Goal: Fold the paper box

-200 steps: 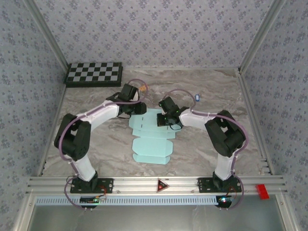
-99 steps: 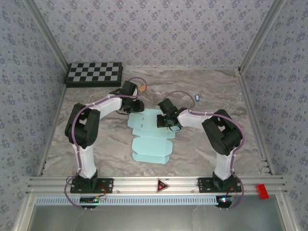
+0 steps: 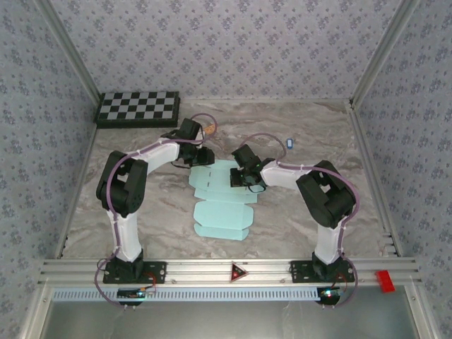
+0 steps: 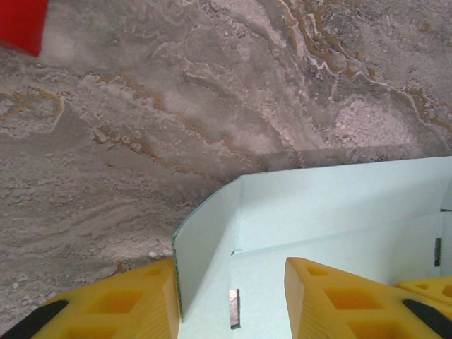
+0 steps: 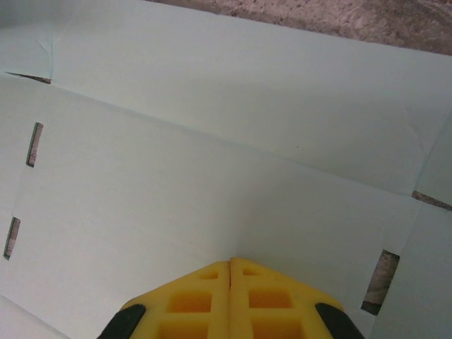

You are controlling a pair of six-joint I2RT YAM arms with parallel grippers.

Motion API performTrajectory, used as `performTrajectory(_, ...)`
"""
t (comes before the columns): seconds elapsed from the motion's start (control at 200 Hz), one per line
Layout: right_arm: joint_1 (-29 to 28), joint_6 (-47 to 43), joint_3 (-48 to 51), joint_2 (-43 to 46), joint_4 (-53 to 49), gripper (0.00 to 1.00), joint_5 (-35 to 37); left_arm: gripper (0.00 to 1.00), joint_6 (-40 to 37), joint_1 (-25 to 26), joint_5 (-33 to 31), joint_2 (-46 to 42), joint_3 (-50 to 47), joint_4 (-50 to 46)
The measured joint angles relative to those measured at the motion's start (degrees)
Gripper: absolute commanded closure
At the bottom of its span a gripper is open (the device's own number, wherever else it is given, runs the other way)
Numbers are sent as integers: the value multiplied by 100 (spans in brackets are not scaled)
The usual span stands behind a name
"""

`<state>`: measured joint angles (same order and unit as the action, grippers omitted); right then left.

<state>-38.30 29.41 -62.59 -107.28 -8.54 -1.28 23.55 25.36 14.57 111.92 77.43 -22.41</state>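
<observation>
The paper box (image 3: 222, 198) lies as a pale aqua die-cut sheet flat on the marble table, mid-table. My left gripper (image 3: 200, 157) is at the sheet's far left corner. In the left wrist view it (image 4: 229, 282) stands open, and a side flap (image 4: 208, 240) is raised upright against the inner face of the left finger (image 4: 120, 304). My right gripper (image 3: 244, 176) is over the sheet's far right part. In the right wrist view its shut fingertips (image 5: 231, 263) press down on the paper box (image 5: 212, 141) with nothing between them.
A black-and-white checkerboard (image 3: 138, 108) lies at the back left. A small tan item (image 3: 210, 130) and a small blue-white item (image 3: 290, 144) sit behind the grippers. A red block (image 3: 382, 280) rests on the front rail. Patterned walls enclose the table.
My left arm's elbow has swung right and toward the back of the table while its gripper stayed at the sheet's corner. The right gripper has barely shifted and stays shut on the sheet.
</observation>
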Motion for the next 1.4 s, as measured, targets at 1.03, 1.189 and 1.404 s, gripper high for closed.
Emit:
performTrajectory(1.03,-11,-4,9,-35,114,100,2,65,-57,-13,1325,557,472,149)
performTrajectory(1.189,-11,-4,9,-35,118,100,4,62,-57,-13,1285,557,514,131)
performTrajectory(1.404,-9,-35,9,-28,107,99,9,56,-105,-13,774,151,393,90)
